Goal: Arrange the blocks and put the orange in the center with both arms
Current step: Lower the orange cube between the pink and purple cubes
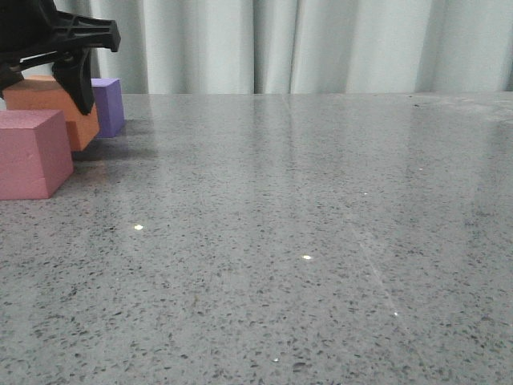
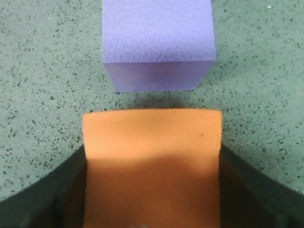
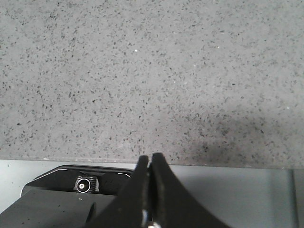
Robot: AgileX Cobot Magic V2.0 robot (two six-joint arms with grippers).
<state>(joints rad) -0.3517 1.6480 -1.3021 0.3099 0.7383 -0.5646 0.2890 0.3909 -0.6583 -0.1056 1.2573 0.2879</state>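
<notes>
The orange cube [image 1: 32, 100] is held tilted just off the table at the far left, and my left gripper [image 1: 46, 90] is shut on it, one black finger [image 1: 82, 88] down its right side. In the left wrist view the orange cube [image 2: 152, 142] fills the gap between both fingers [image 2: 57, 190] of the left gripper [image 2: 152, 156]. The purple cube [image 1: 109, 104] stands just behind and right of it, a small gap apart [image 2: 156, 45]. The pink cube [image 1: 32, 152] rests in front of the orange. My right gripper [image 3: 150, 159] is shut on nothing, over the table's near edge.
A speckled grey table [image 1: 304, 241] stretches to the right of the cubes, with a pale curtain [image 1: 321, 44] behind it. In the right wrist view the table edge [image 3: 213, 164] and part of the robot's dark base [image 3: 71, 185] lie under the gripper.
</notes>
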